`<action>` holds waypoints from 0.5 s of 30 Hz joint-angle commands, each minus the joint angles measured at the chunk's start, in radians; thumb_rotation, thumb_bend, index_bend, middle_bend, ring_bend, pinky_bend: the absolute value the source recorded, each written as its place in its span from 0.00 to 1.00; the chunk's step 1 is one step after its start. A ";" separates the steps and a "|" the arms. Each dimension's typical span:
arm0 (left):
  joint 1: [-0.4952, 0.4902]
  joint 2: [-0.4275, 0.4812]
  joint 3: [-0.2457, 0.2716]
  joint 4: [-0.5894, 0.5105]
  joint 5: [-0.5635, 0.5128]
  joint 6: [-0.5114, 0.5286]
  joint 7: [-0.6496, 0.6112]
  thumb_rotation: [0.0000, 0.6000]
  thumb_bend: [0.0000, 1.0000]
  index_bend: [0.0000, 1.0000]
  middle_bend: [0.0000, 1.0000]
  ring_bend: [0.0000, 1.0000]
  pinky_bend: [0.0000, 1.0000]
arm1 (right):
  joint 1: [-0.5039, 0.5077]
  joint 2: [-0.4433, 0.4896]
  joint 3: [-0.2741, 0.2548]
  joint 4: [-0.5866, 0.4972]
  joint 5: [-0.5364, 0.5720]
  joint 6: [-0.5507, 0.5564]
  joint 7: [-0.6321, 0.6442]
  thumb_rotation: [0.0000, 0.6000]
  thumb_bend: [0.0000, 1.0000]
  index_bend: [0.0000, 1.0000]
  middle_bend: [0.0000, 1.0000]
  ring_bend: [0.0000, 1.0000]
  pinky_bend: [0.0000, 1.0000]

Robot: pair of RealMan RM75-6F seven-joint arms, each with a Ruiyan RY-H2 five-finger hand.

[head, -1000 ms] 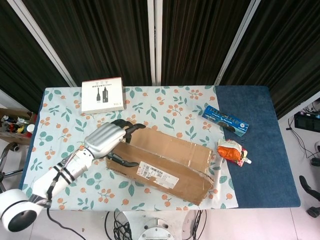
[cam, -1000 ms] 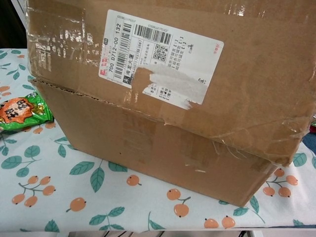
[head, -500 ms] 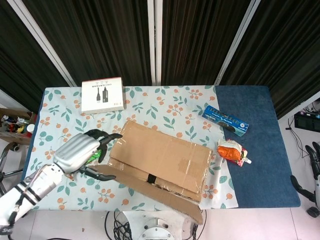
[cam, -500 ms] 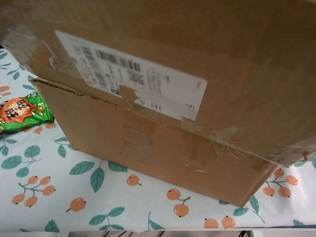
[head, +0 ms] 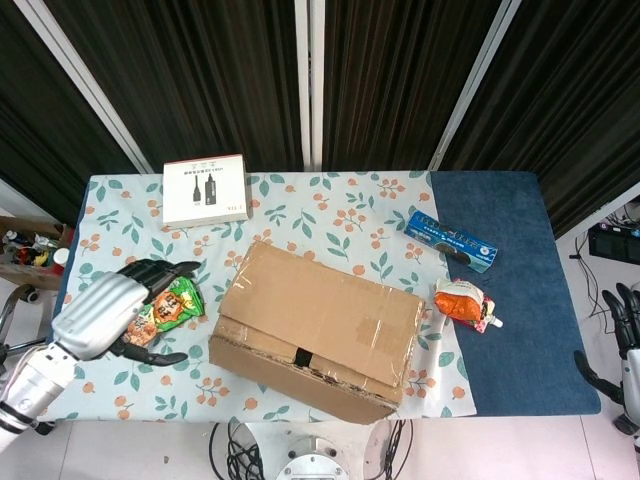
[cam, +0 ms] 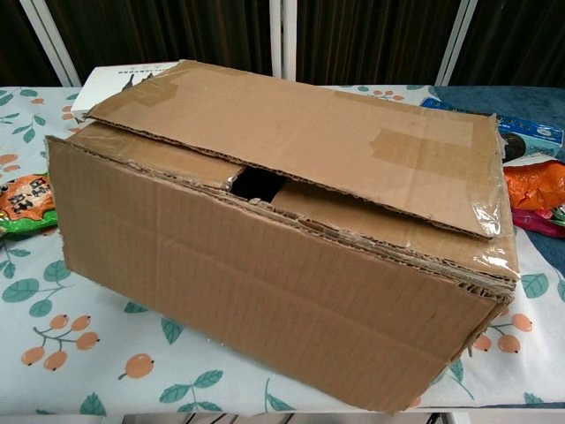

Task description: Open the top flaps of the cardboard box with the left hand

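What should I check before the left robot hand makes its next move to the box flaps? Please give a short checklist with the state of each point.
1. Far flap of cardboard box folded down over the top: not ok.
2. Near flap hanging outside the front wall: cannot tell.
3. Left robot hand holds nothing: ok.
4. Left robot hand at the box: not ok, it sits apart, over the green snack bag.
5. Right robot hand away from the box: ok, at the frame's right edge.
6. Box flat on the table: ok.

No readable text, print on white box too small
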 commanded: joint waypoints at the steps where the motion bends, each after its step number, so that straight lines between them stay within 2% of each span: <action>1: -0.053 -0.255 -0.024 0.051 -0.034 0.050 0.277 0.90 0.00 0.07 0.13 0.11 0.20 | -0.006 0.004 0.001 -0.005 0.003 0.009 -0.001 1.00 0.19 0.00 0.00 0.00 0.00; 3: -0.090 -0.345 -0.035 0.071 -0.067 0.040 0.381 0.98 0.00 0.07 0.13 0.11 0.20 | -0.012 0.008 0.003 -0.004 0.011 0.016 0.005 1.00 0.19 0.00 0.00 0.00 0.00; 8: -0.164 -0.533 -0.034 0.112 -0.124 0.015 0.557 1.00 0.00 0.06 0.09 0.09 0.19 | -0.027 0.021 0.009 0.009 0.037 0.030 0.027 1.00 0.19 0.00 0.00 0.00 0.00; 15: -0.239 -0.698 -0.035 0.183 -0.162 -0.003 0.618 1.00 0.00 0.06 0.09 0.09 0.19 | -0.042 0.041 0.020 0.023 0.066 0.044 0.062 1.00 0.19 0.00 0.00 0.00 0.00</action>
